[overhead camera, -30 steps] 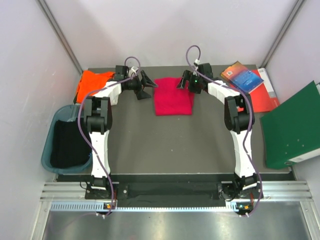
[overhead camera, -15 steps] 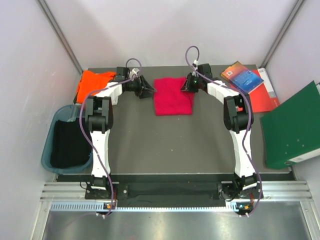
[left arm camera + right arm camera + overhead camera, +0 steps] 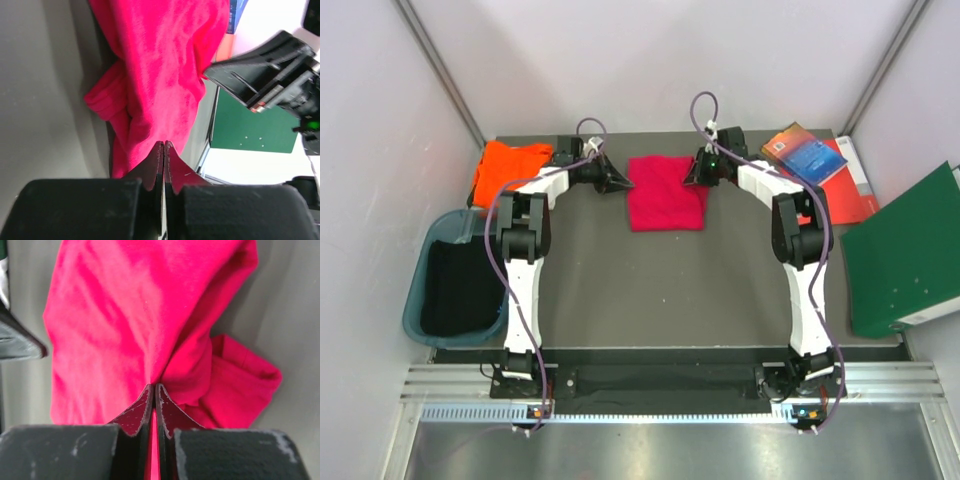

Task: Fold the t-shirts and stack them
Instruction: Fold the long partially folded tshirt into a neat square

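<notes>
The crimson-red t-shirt (image 3: 667, 195) lies folded at the back middle of the table. My left gripper (image 3: 623, 181) is shut at its left edge; in the left wrist view the cloth (image 3: 160, 65) lies beyond the closed fingertips (image 3: 164, 145). On the opposite edge my right gripper (image 3: 692, 177) is shut too. The right wrist view shows the shirt (image 3: 125, 315) gathered to a point at the closed tips (image 3: 155, 386), with a loose fold (image 3: 240, 385) to the right. The orange t-shirt (image 3: 505, 168) sits crumpled at the back left corner, behind the left arm.
A blue bin (image 3: 418, 290) holding dark cloth stands off the table's left edge. Blue and red books (image 3: 810, 155) lie at the back right, and a large green binder (image 3: 905, 250) lies at the right edge. Walls close in on three sides.
Both grippers went from wide open to shut, the right one pinching an edge of the red t-shirt. The left one also slid a little inward toward the shirt.
</notes>
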Robot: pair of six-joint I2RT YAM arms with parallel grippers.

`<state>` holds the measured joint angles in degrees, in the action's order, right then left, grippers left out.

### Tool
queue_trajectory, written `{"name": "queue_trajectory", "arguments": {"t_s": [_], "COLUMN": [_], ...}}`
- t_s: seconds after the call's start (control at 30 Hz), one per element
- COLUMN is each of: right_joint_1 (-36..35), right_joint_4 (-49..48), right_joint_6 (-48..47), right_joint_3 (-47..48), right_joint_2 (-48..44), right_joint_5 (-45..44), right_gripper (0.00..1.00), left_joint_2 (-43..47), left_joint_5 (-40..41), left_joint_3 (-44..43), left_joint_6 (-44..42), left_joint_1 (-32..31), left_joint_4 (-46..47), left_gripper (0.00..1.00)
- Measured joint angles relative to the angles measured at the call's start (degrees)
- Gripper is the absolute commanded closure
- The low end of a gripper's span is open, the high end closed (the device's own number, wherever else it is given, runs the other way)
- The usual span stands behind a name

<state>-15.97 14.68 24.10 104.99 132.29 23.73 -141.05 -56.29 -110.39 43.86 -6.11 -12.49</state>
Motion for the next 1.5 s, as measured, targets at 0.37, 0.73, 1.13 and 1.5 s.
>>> {"name": "queue_trajectory", "arguments": {"t_s": [0.37, 0.73, 1.13, 1.5], "right_joint_1": [0.0, 0.0, 0.0, 0.0], "right_joint_4": [2.7, 4.3, 4.8, 6.4], "right_joint_6": [-2.8, -3.5, -3.5, -4.6], "right_joint_3": [-1.4, -1.5, -1.5, -2.7], "right_joint_2": [-5.1, -5.1, -5.1, -5.1], "right_joint_5": [0.5, 1.0, 1.8, 2.7], "right_gripper": [1.0, 1.0, 1.0, 1.0], "left_joint_2": [4.1, 1.7, -3.7, -2.1], "left_joint_5": [5.0, 10.6, 4.6, 3.7], "left_joint_3": [1.2, -5.3, -5.8, -4.9], "left_joint_6": [-4.5, -9.2, -3.8, -3.5], "left_joint_1": [0.0, -0.1, -2.1, -2.3], "left_joint_4": [-3.1, -9.0, -3.1, -3.0], "left_gripper": [0.01, 0.13, 1.0, 1.0]}}
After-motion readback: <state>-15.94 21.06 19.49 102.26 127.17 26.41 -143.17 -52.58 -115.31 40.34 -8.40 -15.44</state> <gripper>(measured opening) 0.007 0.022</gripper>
